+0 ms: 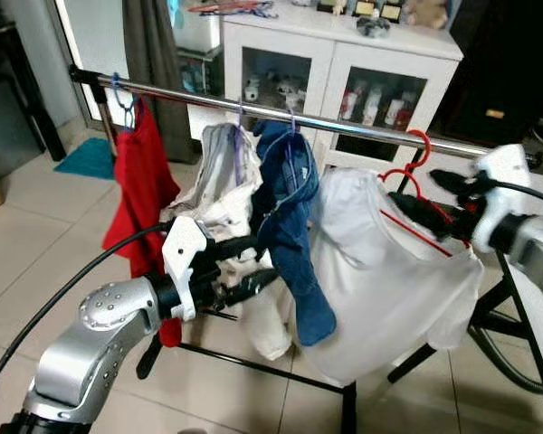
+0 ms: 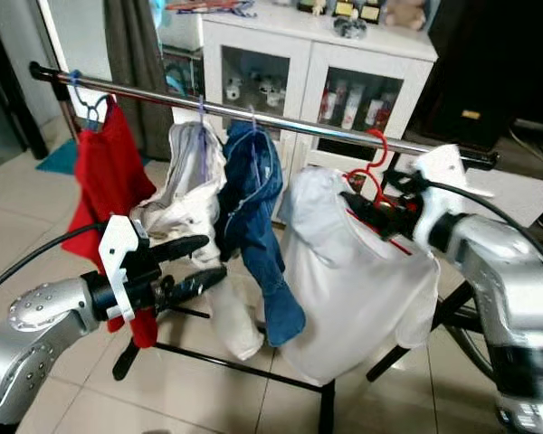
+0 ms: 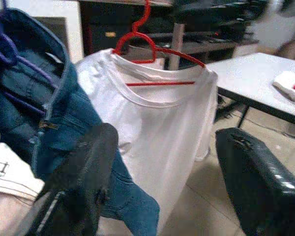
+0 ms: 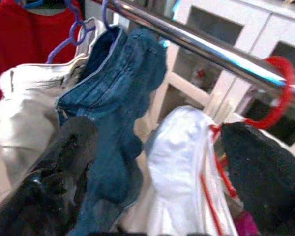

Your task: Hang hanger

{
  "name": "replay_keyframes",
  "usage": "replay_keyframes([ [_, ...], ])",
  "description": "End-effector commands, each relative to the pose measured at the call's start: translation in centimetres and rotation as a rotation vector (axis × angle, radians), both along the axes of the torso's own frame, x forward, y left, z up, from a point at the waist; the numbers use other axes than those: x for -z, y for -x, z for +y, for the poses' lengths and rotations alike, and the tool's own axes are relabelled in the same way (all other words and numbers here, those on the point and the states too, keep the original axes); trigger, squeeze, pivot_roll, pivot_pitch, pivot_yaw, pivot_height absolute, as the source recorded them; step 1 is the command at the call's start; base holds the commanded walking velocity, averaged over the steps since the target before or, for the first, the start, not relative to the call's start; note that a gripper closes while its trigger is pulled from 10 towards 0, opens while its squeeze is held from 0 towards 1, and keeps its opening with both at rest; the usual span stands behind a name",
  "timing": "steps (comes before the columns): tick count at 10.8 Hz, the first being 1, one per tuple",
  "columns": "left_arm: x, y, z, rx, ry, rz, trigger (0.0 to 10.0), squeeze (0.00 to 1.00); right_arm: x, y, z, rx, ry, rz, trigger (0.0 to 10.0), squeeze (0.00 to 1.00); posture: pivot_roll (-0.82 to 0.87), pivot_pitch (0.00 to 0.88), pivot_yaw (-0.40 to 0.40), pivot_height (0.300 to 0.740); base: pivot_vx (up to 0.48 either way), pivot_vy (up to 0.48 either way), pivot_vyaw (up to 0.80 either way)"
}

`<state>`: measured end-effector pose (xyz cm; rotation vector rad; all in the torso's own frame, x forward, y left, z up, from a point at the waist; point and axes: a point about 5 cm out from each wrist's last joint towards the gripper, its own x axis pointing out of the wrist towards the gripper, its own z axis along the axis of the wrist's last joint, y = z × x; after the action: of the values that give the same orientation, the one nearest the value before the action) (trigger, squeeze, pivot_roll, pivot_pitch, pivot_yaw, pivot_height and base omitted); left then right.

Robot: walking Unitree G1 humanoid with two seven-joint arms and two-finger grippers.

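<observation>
Red hanger [image 1: 409,177]: I see it hooked over the rail [image 1: 362,127], right of centre, carrying the white shirt [image 1: 380,271].
Right gripper [image 1: 427,201]: fingers spread beside its neck, released.
Left gripper [image 1: 253,264]: spread apart, empty, lower centre.

- Polished metal rail [image 1: 362,127], glossy, mirror-bright along its length.
- Thin red hanger [image 1: 414,168], smooth plastic-looking coating, hooked over the rail.
- Soft white cloth shirt [image 1: 380,271], matt, lightly creased.
- Blue denim garment [image 1: 290,217], coarse weave, visible stitching.
- Red cloth garment [image 1: 140,181], matt.
- Cream cloth garment [image 1: 219,185], rumpled.
- Matt black fingers on left claw [image 1: 249,264], slightly textured; right claw [image 1: 439,201] similar.
- Brushed silver metal arms, white plastic housings.
- Glossy pale floor tiles [image 1: 36,253].
- White painted cabinet [image 1: 344,54], glass doors.
</observation>
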<state>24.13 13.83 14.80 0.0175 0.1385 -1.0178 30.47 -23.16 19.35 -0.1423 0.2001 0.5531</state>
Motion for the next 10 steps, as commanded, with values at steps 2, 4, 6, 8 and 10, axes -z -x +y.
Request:
replay_keyframes([
  [2, 0.0, 0.1, -0.8, 0.072, -0.013, 0.023, 10.0, 0.58, 0.9, -1.2, 0.1, -0.016, 0.062, 0.041, 10.0, 0.0, 0.05, 0.0, -0.043, 0.74, 0.0, 0.0, 0.0],
  [4, 0.3, 0.4, -0.9, 0.106, -0.033, 0.066, 10.0, 0.38, 1.3, -2.4, 0.0, 0.011, 0.088, 0.071, 10.0, 0.0, 0.05, 0.0, -0.042, 0.74, 0.0, 0.0, 0.0],
  [6, 0.4, 0.6, -0.9, 0.119, -0.045, 0.079, 10.0, 0.33, 1.5, -4.0, -0.2, 0.079, 0.066, 0.159, 10.0, 0.0, 0.05, 0.0, -0.045, 0.74, 0.0, 0.0, 0.0],
  [8, 0.4, 0.6, -1.2, 0.134, -0.039, 0.082, 10.0, 0.33, 1.3, -5.1, 0.2, 0.059, 0.044, 0.176, 10.0, 0.0, 0.04, 0.0, -0.05, 0.74, 0.0, 0.0, 0.0],
  [10, 0.4, 0.6, -1.2, 0.139, -0.037, 0.087, 10.0, 0.33, 1.4, -6.0, 0.1, 0.077, 0.08, 0.201, 10.0, 0.0, 0.05, 0.0, -0.052, 0.74, 0.0, 0.0, 0.0],
])
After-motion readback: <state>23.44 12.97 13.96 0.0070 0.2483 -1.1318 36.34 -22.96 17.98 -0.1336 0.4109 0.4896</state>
